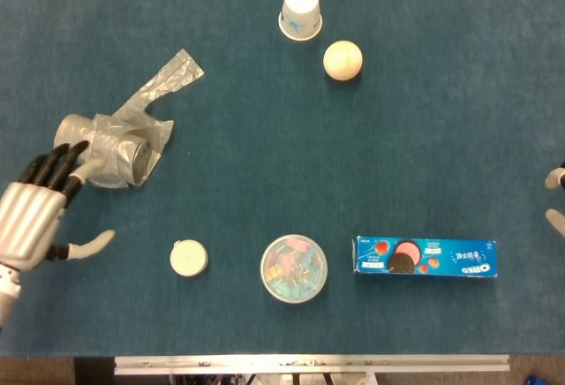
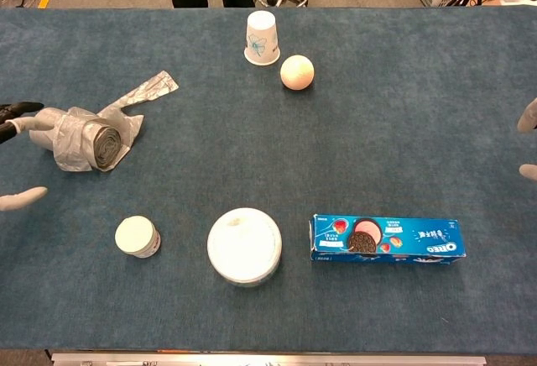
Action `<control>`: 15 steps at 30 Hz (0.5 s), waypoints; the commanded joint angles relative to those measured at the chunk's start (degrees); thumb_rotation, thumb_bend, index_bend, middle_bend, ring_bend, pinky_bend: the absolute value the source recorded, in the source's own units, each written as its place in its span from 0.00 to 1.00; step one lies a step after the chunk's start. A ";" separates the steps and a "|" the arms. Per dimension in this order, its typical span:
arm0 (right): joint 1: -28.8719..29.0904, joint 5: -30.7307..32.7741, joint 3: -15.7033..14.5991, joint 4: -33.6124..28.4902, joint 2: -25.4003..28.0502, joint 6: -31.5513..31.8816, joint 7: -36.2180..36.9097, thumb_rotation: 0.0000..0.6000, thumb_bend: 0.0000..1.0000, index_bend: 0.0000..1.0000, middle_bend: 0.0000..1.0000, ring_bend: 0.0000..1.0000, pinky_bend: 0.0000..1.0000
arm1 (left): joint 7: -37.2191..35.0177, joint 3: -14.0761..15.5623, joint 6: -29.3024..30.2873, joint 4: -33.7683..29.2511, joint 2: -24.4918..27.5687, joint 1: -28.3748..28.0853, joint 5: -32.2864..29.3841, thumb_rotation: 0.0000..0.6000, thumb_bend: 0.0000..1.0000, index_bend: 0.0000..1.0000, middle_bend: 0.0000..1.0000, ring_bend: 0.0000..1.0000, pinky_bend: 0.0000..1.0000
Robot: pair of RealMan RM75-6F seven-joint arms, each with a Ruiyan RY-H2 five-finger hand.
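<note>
left hand (image 1: 35, 215) | spread, holding nothing | fingertips at roll of grey bags (image 1: 108, 150)

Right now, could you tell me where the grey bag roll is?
In the head view, the grey bag roll lies on the table's left side, at the left hand's fingertips.

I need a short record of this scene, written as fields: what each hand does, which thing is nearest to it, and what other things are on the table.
left hand: open, fingers spread, reaching over the near end of the grey bag roll; contact unclear
right hand: only fingertips show at the table edge, holding nothing visible
nearest to right hand: Oreo box
front row: small white jar, round clear tub
far side: upturned paper cup, pale ball
surface: blue cloth
</note>
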 commanded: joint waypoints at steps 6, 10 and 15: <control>0.08 0.26 0.15 0.12 0.01 -0.47 0.20 1.00 0.07 0.51 0.54 0.37 0.49 | 2.47 -1.69 -7.52 0.14 -1.67 -4.83 -3.19 0.43 0.20 0.14 0.03 0.05 0.14; 0.12 0.26 0.18 0.18 0.00 -0.62 0.37 1.00 0.07 0.51 0.54 0.37 0.49 | 3.16 -3.06 -9.36 1.04 -3.34 -6.72 -4.57 0.43 0.20 0.14 0.03 0.05 0.14; 0.19 0.38 0.18 0.24 -0.01 -0.97 0.57 1.00 0.07 0.51 0.54 0.37 0.49 | 4.52 -4.38 -11.23 2.16 -4.96 -8.63 -6.27 0.43 0.20 0.14 0.03 0.05 0.14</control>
